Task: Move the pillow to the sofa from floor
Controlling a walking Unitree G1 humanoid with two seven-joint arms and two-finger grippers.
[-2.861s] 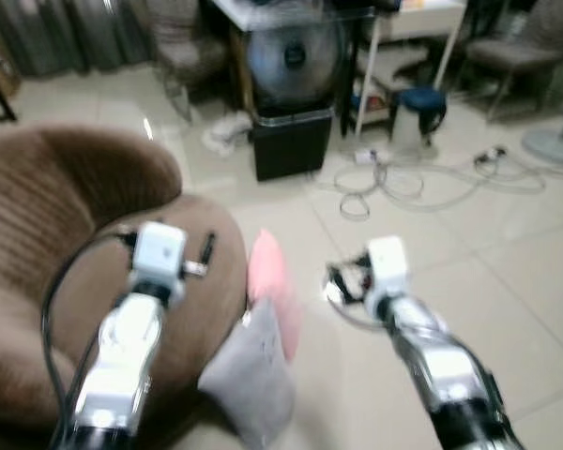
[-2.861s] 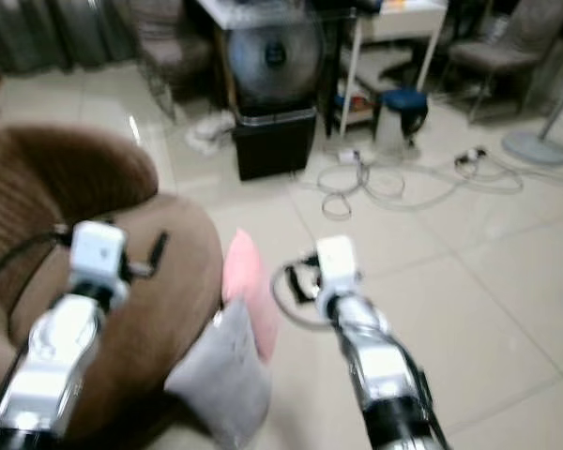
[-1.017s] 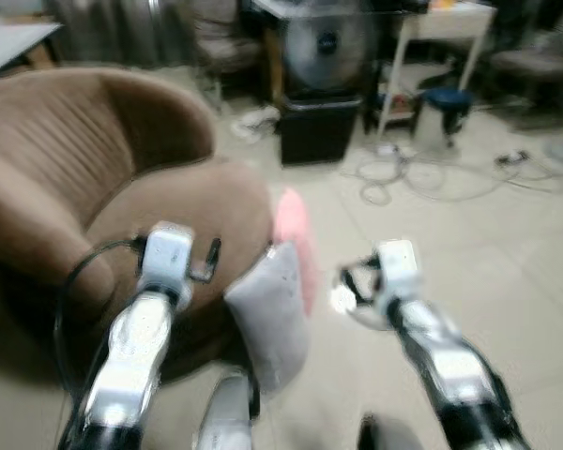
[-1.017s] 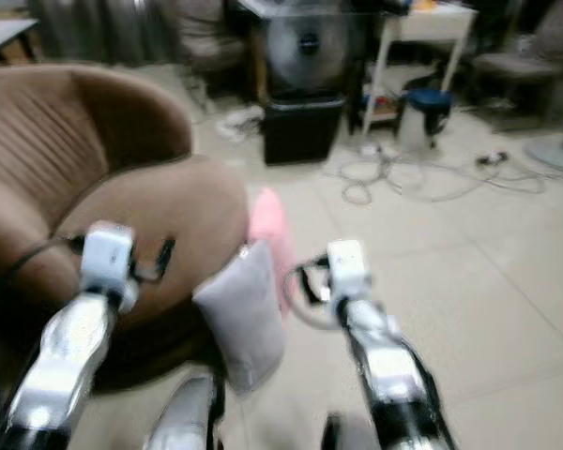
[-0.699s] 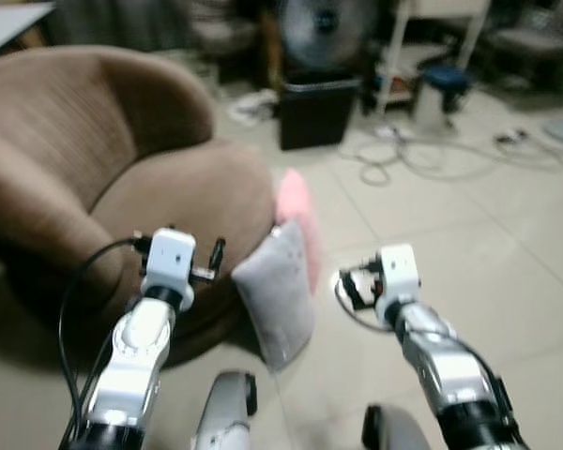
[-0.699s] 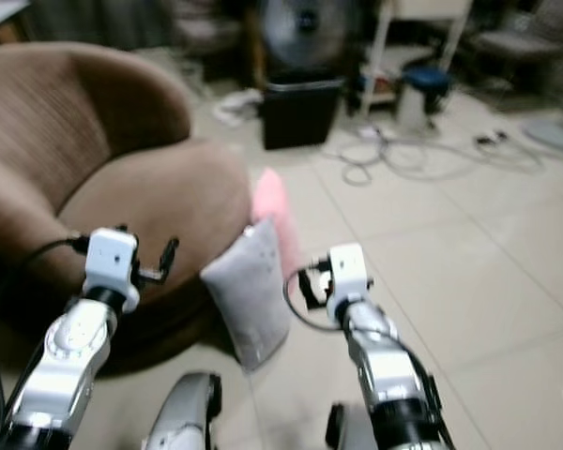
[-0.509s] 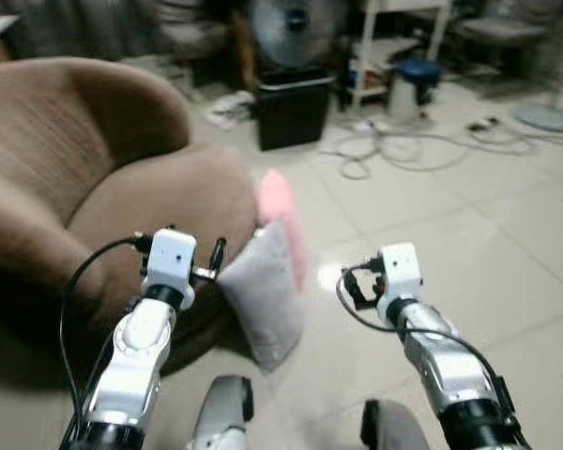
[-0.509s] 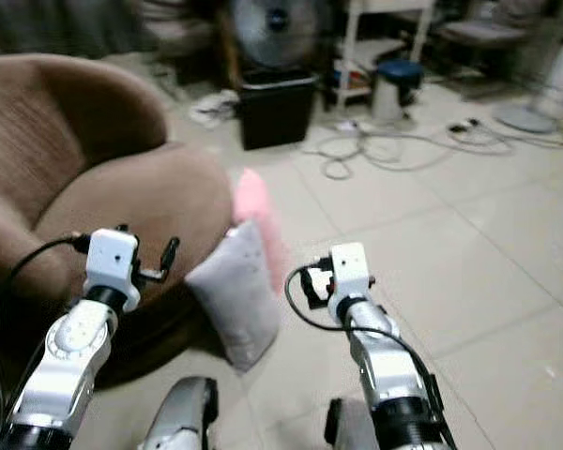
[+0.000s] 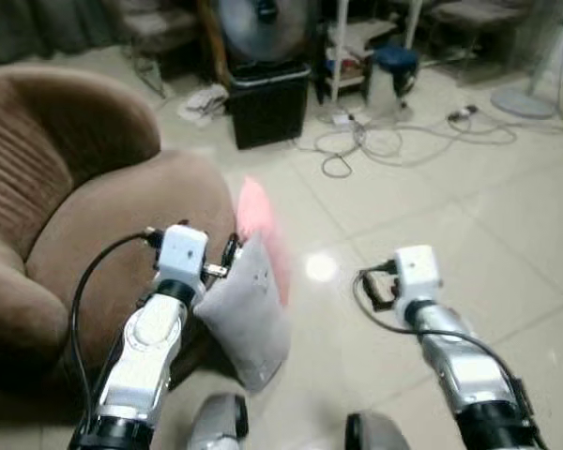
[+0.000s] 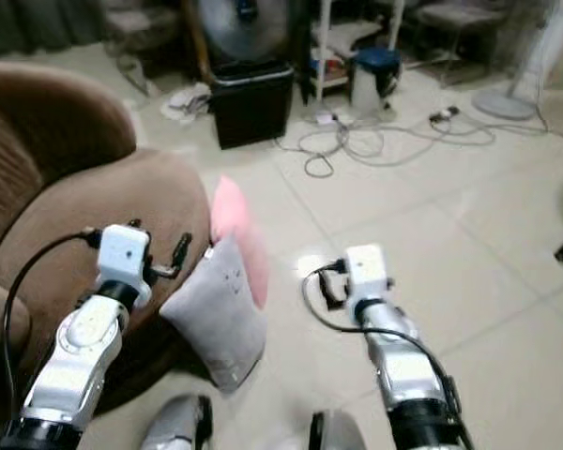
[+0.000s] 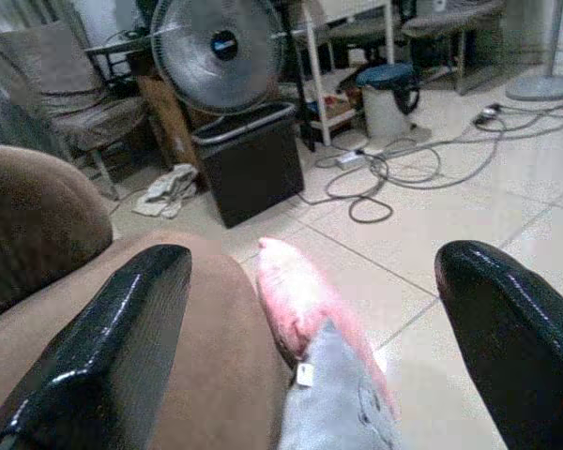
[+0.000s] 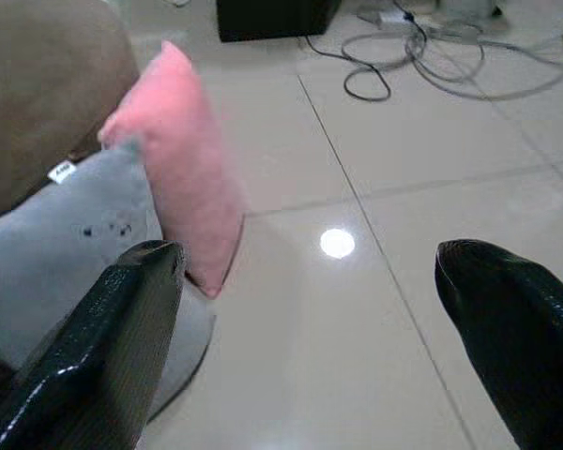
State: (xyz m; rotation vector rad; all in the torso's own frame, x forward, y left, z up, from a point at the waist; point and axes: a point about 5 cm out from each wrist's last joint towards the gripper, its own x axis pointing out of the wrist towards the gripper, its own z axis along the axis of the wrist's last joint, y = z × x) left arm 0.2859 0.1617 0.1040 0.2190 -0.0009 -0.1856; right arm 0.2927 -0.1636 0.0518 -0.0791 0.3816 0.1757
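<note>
Silver arms reach forward low over the tiled floor [image 9: 507,216]. The left gripper [image 11: 319,328] has its two black fingers [image 11: 113,347] spread wide, holding nothing; it hovers over the front edge of the brown sofa [image 9: 84,216] seat, with the grey pillow [image 9: 249,314] just below and ahead of its fingertips. The right gripper [image 12: 310,309] is likewise spread wide and empty, held above bare tile, with the pillows off to its left and slightly ahead.

Just beyond the left gripper, the grey pillow stands on the floor, tilted, leaning against the sofa's rounded front. A small white tag shows at its upper corner. Directly behind it, touching it, a pink pillow [image 9: 258,225] also stands on edge on the floor against the sofa. A bright spot of reflected light sits on the tile between the pink pillow and the right gripper.

Farther ahead of both grippers, loose cables [image 9: 394,145] coil across the floor. Beyond those stand a black bin [image 9: 267,98] with a round fan [image 11: 216,52] behind it, a crumpled white cloth [image 9: 202,101] to its left, a small blue-topped stool [image 9: 394,66] by a white shelf unit, and chairs at the back.
</note>
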